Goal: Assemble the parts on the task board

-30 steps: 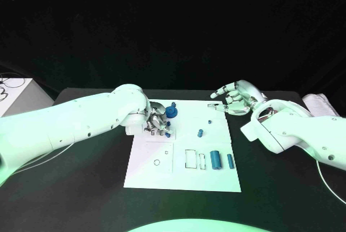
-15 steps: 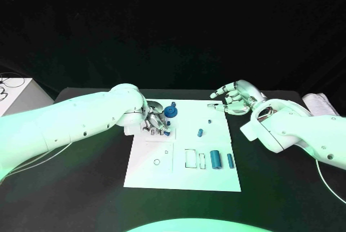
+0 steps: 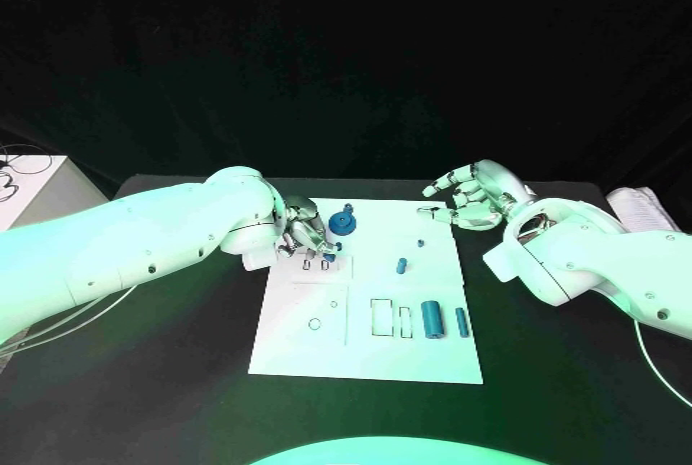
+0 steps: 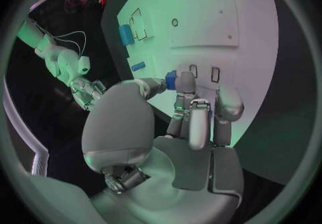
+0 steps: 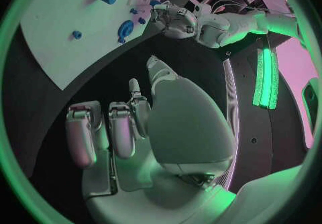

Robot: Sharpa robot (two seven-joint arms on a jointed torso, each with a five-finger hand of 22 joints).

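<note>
The white task board (image 3: 368,355) lies mid-table. My left hand (image 3: 306,235) hovers over its far left part and pinches a small blue piece (image 4: 170,79) between thumb and finger, just above two small rectangular slots (image 3: 315,265). A blue gear-shaped part (image 3: 343,223) stands right beside that hand. A blue peg (image 3: 401,266) stands mid-board, and a blue cylinder (image 3: 431,313) and a thin blue bar (image 3: 462,322) lie at the right, next to two long slots (image 3: 389,319). My right hand (image 3: 469,200) hangs off the board's far right corner, fingers apart, holding nothing.
A white box (image 3: 22,185) with cables stands at the table's far left edge. A pale object (image 3: 642,207) lies at the far right. A small ring mark (image 3: 315,324) sits on the board's left half.
My left hand has moved only a little with the small blue piece, still just above the two small slots. The right hand has stayed put.
</note>
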